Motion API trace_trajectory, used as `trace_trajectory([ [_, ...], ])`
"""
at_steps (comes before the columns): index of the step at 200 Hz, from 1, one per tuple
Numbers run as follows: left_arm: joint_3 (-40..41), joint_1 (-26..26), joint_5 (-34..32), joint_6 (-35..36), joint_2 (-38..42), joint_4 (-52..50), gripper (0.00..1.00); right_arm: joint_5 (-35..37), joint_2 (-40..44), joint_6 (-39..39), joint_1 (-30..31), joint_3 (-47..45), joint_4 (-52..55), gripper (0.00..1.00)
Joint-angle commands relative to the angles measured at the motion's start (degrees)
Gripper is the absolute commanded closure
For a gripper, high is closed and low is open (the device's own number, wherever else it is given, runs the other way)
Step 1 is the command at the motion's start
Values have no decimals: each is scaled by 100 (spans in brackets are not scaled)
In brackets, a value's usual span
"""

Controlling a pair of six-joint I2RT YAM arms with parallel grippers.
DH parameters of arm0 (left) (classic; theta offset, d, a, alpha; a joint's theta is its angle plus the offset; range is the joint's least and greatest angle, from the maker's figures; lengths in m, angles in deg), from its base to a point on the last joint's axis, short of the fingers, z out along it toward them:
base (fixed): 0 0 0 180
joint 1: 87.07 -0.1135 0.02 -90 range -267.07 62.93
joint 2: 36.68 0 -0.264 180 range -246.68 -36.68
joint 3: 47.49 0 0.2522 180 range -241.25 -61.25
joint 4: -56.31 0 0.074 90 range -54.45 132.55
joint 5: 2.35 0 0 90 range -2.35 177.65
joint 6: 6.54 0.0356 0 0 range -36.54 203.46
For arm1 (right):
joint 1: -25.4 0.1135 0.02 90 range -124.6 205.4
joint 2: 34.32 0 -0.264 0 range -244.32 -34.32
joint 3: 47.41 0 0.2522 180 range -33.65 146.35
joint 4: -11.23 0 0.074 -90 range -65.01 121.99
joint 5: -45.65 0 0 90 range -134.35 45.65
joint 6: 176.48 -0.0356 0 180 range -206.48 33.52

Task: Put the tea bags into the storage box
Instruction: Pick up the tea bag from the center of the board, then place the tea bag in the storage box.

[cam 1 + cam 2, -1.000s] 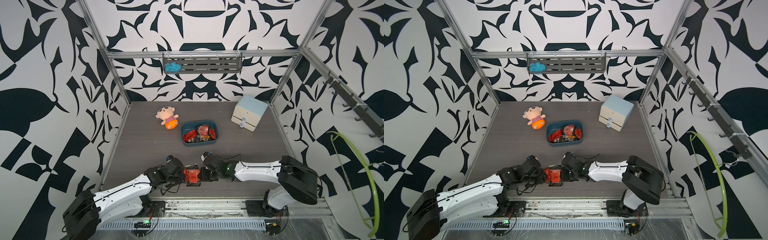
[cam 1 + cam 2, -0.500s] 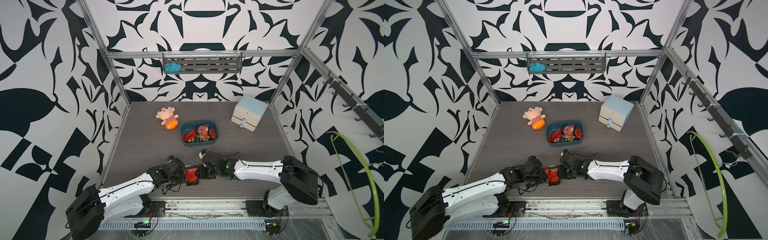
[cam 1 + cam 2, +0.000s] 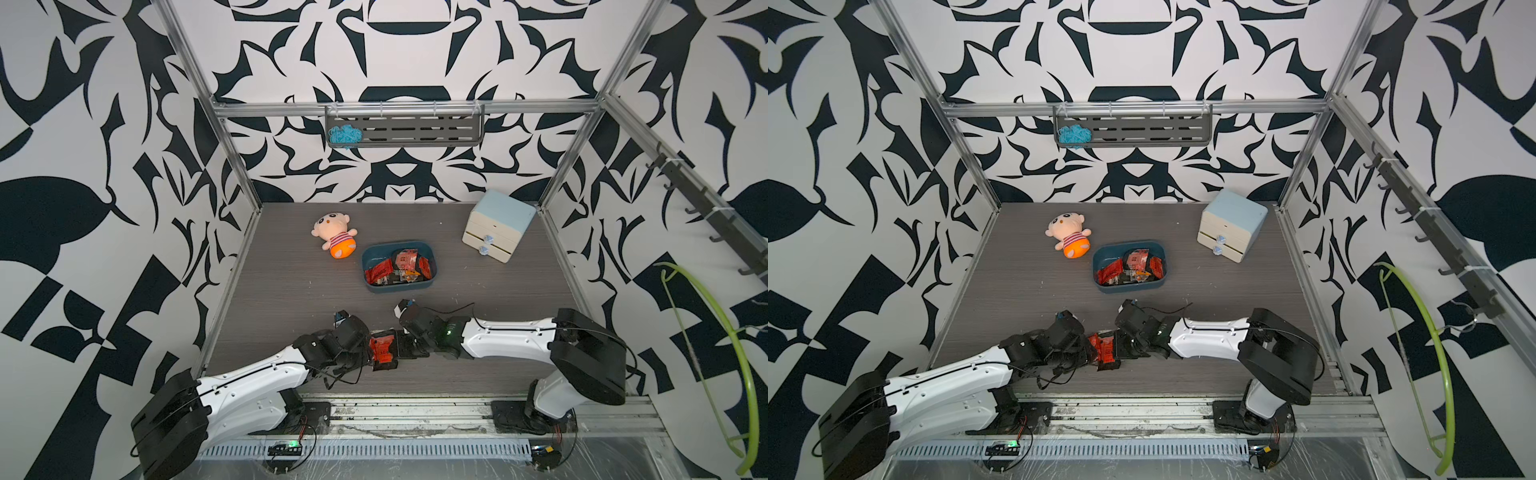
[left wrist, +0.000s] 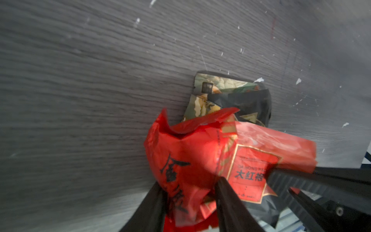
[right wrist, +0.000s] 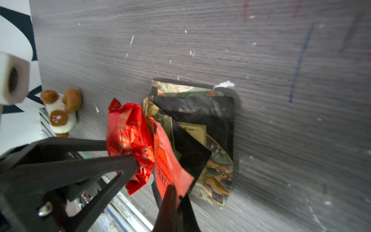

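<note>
Red crumpled tea bag (image 4: 180, 156) pinched in L gripper (image 4: 189, 184), jaws part-closed; R gripper (image 5: 177, 193) clamped on flat red tea bag (image 5: 166, 160), near table (image 3: 457, 378) front edge.

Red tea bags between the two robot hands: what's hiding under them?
Under the crumpled red tea bag and the flat red tea bag lie dark tea bags with green pictures, flat on the table. Their covered parts, and anything below, are hidden.

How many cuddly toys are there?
2. A baby doll lies on the table beside the storage box; a brown-and-white plush lies by the front rail, seen only in the right wrist view. More may be hidden.
</note>
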Motion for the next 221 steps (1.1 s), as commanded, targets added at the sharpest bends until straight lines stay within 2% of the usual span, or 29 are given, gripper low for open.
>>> trace_trajectory([
  [1,59,97,30,-27,-57,360,56,348,355,106,-16,192,461,100],
  [39,-159,194,-49,4,-410,396,56,618,812,271,-304,86,1115,100],
  [73,-370,237,-65,39,-743,436,56,555,1390,415,-777,-259,1478,100],
  [109,-544,265,-116,48,-935,578,56,610,2314,624,-1272,-501,2015,100],
  [153,-855,265,-365,109,-1058,461,57,1091,3543,846,-1660,-489,2809,100],
  [190,-931,265,-1608,-454,-398,-858,57,1297,4029,1199,-2010,-63,3010,100],
  [221,-336,248,-2120,-902,893,-1271,55,1232,3486,1661,-2295,667,2802,100],
])
